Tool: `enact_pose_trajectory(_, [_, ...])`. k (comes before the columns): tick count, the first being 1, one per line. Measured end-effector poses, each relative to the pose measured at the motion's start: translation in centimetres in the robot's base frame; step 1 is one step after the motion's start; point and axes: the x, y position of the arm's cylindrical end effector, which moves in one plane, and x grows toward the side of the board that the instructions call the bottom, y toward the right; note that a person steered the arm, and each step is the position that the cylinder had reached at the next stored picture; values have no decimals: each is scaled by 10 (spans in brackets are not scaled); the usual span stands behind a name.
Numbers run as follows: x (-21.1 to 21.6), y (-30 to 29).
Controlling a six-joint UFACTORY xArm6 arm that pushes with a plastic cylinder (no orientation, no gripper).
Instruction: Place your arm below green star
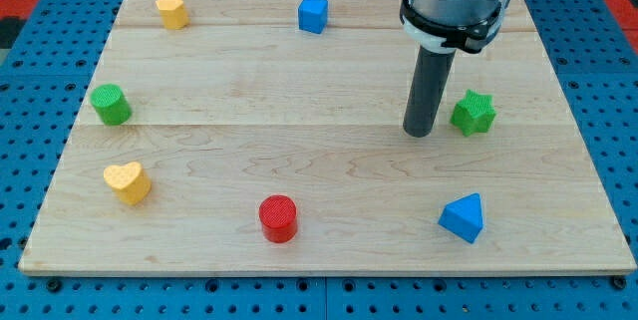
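The green star point(474, 113) lies on the wooden board point(329, 170) at the view's right, about mid-height. My tip point(419, 133) rests on the board just to the star's left and a little lower than its middle, with a small gap between them. The dark rod rises from the tip to the arm's grey cuff at the view's top.
A blue triangle block point(464, 217) lies below the star. A red cylinder point(278, 218) is at bottom centre, a yellow heart point(128, 181) at bottom left, a green cylinder point(111, 105) at left, a yellow block point(172, 10) at top left, a blue cube point(313, 14) at top centre.
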Motion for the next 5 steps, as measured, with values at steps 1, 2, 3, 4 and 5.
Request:
enact_pose_trajectory(1, [-4, -1])
enact_pose_trajectory(2, [-9, -24])
enact_pose_trajectory(3, [-9, -31])
enact_pose_trajectory(4, [-9, -32])
enact_pose_trajectory(5, [-7, -26])
